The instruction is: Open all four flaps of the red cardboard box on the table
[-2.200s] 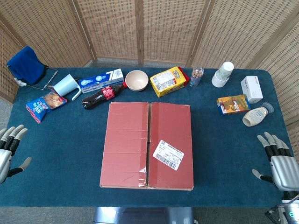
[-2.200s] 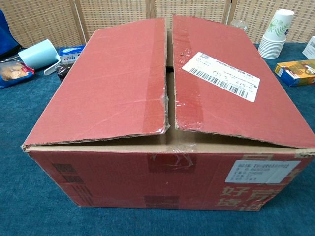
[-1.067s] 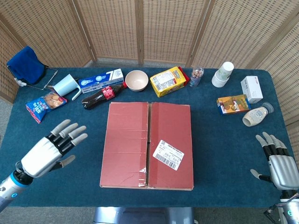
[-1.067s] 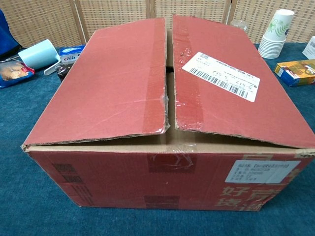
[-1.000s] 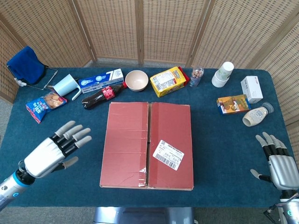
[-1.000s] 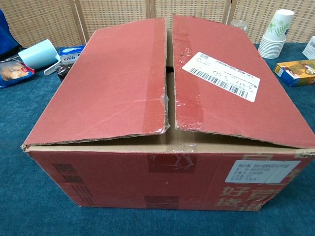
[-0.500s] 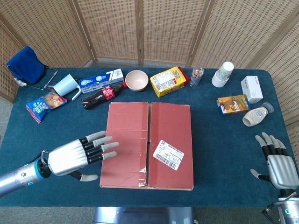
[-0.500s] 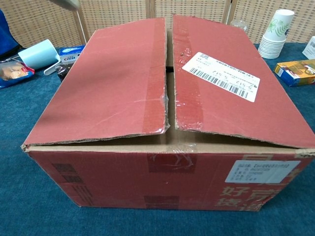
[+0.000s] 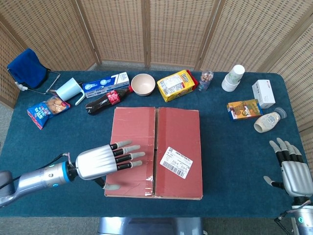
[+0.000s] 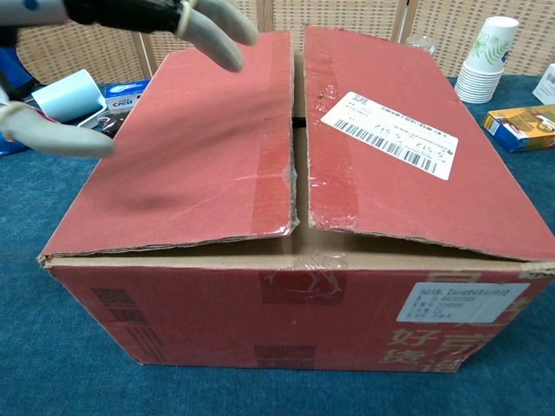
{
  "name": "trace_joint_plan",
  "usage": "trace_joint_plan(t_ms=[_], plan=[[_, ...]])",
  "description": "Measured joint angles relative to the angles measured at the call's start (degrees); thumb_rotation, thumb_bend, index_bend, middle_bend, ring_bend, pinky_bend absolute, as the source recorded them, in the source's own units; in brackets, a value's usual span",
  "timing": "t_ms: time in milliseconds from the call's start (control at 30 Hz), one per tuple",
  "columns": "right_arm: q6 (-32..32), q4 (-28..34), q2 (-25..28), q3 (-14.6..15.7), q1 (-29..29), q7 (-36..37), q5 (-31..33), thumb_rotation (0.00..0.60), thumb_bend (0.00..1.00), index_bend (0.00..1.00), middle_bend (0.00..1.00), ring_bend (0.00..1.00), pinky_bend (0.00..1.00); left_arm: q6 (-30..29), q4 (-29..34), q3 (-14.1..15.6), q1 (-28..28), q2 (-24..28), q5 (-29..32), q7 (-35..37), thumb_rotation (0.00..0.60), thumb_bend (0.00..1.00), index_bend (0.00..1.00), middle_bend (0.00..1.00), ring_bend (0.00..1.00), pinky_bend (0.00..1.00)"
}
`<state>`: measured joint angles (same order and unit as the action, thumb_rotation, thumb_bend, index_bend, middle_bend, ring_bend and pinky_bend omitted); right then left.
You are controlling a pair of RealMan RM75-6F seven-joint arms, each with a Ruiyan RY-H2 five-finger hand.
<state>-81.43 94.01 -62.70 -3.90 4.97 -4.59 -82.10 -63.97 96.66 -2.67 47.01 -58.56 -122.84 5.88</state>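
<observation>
Woven folding screens (image 9: 171,29) stand behind a table (image 9: 58,142) covered in blue cloth; a red cardboard box (image 9: 156,152) sits in the middle of it near the front edge, its two top flaps lying closed with a narrow seam between them and a white label (image 9: 176,162) on the right one; the left hand (image 9: 100,162) is above the left flap, fingers (image 10: 212,30) spread and holding nothing; the right hand (image 9: 292,174) is at the table's right front corner, well apart from the box, fingers apart and empty.
</observation>
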Motion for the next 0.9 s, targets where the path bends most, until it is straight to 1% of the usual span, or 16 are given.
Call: trace_joint_plan(t_ms=[233, 367, 500, 633, 733, 833, 900], plan=[[-0.56, 0.22, 0.16, -0.06, -0.13, 0.24, -0.35, 0.6, 0.0, 0.0, 0.0, 0.0, 0.11, 4.92, 1.41, -0.65, 3.2, -3.53, 2.84, -3.91, 0.191, 0.0, 0.15, 0.11, 0.12, 0.18], [-0.6, 0.06, 0.28, -0.12, -0.21, 0.68, -0.21, 0.6, 0.0, 0.0, 0.0, 0.0, 0.11, 6.8, 2.38, -0.79, 4.44, -4.91, 4.33, -5.81, 0.194, 0.0, 0.16, 0.16, 0.15, 0.2], [-0.63, 0.07, 0.43, -0.31, -0.26, 1.12, 0.08, 0.6, 0.0, 0.0, 0.0, 0.0, 0.11, 7.65, 2.85, -0.61, 5.1, -5.53, 5.79, -6.58, 0.191, 0.0, 0.16, 0.21, 0.19, 0.23], [-0.7, 0.12, 0.41, -0.29, -0.31, 0.93, 0.08, 0.6, 0.0, 0.0, 0.0, 0.0, 0.11, 8.17, 2.8, -0.13, 5.62, -6.01, 7.04, -6.71, 0.191, 0.0, 0.17, 0.25, 0.23, 0.21], [-0.71, 0.12, 0.32, -0.29, -0.33, 0.66, 0.18, 0.6, 0.0, 0.0, 0.0, 0.0, 0.11, 8.27, 2.36, 0.38, 5.97, -6.47, 7.52, -6.67, 0.192, 0.0, 0.17, 0.29, 0.25, 0.24], [-0.79, 0.13, 0.2, -0.29, -0.36, 0.25, 0.21, 0.6, 0.0, 0.0, 0.0, 0.0, 0.11, 8.34, 2.21, 0.53, 6.23, -6.75, 8.03, -6.81, 0.192, 0.0, 0.17, 0.29, 0.26, 0.24], [-0.81, 0.18, 0.15, -0.27, -0.37, 0.06, 0.21, 0.6, 0.0, 0.0, 0.0, 0.0, 0.11, 8.38, 2.22, 0.51, 6.45, -6.93, 8.41, -7.27, 0.194, 0.0, 0.17, 0.29, 0.26, 0.26]])
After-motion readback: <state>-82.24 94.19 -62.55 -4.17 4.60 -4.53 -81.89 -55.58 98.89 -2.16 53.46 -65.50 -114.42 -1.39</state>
